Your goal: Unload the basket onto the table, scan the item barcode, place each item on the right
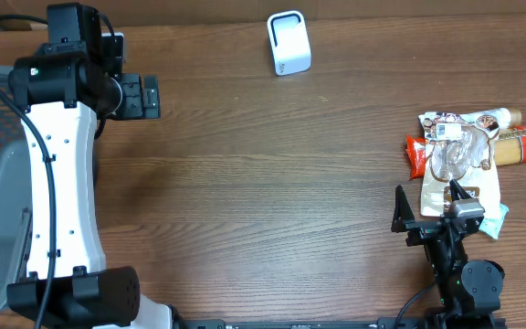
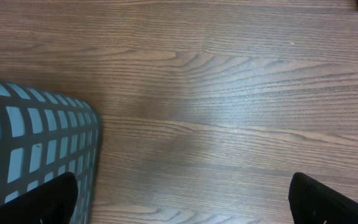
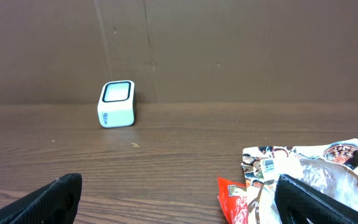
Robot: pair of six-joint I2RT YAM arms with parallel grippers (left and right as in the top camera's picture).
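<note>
Packets point(image 1: 468, 151) lie heaped at three o'clock on the bench point(image 1: 272, 183), just ahead of the right pincer point(image 1: 427, 206), spread empty like the left pincer point(image 1: 144, 96); best taken singly by an edge, barcode exposed for the scanner point(image 1: 289, 43) at twelve o'clock.

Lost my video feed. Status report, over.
Left gripper open, right gripper open, both empty. Snack packets piled at right, not gripped. Scanner at far edge; nothing between.
</note>
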